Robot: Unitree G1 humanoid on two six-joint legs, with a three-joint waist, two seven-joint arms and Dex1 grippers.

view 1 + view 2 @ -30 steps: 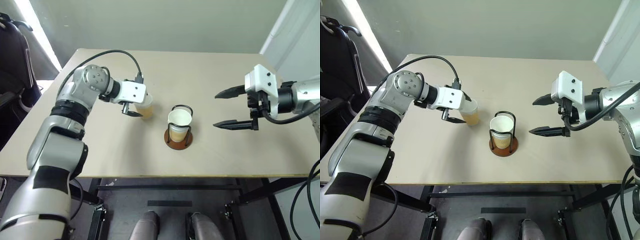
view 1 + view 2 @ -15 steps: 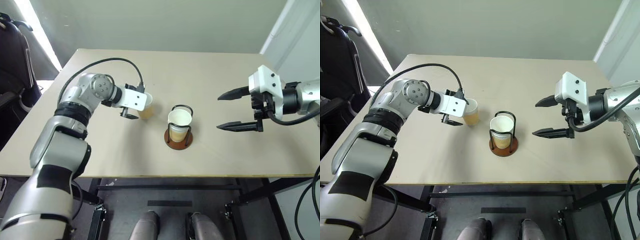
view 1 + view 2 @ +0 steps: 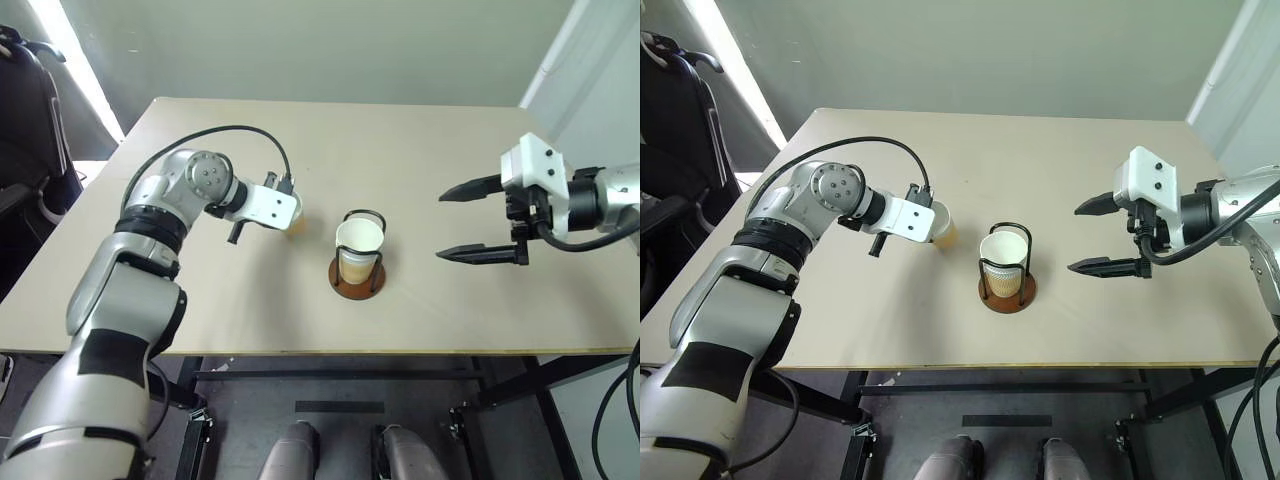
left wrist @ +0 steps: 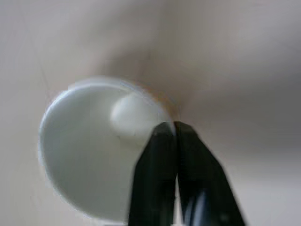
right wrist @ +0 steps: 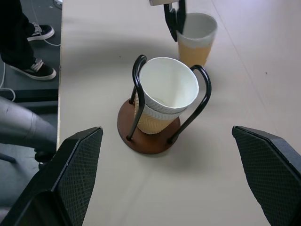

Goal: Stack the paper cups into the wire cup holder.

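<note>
The left pincer [image 4: 175,129] is clenched on the white rolled rim of a tan-yellow tapered paper cup [image 5: 197,38], angled downward from a bent arm over the beige tabletop [image 3: 420,140]. Just beside, two nested cups [image 5: 165,94] are held in the black wire cup holder [image 5: 146,134]. The right pincer [image 3: 462,220] is held released, well apart.

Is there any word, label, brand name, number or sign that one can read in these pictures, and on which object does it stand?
None: no readable text in these pictures.
Loose paper cup: plain, no print.
Stacked cups in the wire holder: plain, no print.
Table: bare surface, no marks to read.
Left pincer and right pincer: no label to be seen.
</note>
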